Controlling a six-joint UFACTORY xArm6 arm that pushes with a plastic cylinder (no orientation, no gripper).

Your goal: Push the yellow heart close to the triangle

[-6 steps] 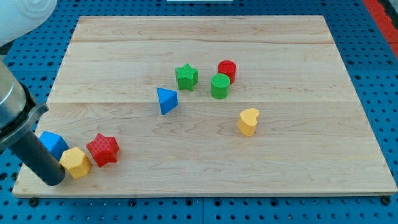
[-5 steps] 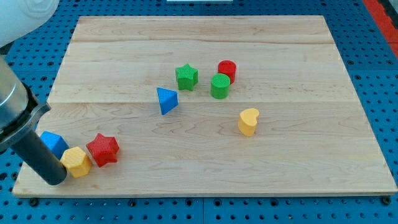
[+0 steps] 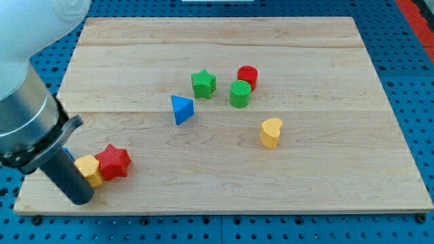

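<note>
The yellow heart (image 3: 270,132) lies on the wooden board (image 3: 224,41), right of centre. The blue triangle (image 3: 181,109) lies up and to the left of it, well apart. My tip (image 3: 83,198) rests at the board's bottom left corner, far from both, just below and left of a yellow hexagon-like block (image 3: 89,168), whose left side my rod covers.
A red star (image 3: 112,162) sits against the yellow block's right side. A green star (image 3: 203,83), a green cylinder (image 3: 240,93) and a red cylinder (image 3: 247,75) cluster above the heart. A blue block behind my rod is almost wholly hidden.
My rod and tip have moved right along the bottom left corner, now covering the blue block and part of the yellow block. The heart and triangle have not moved.
</note>
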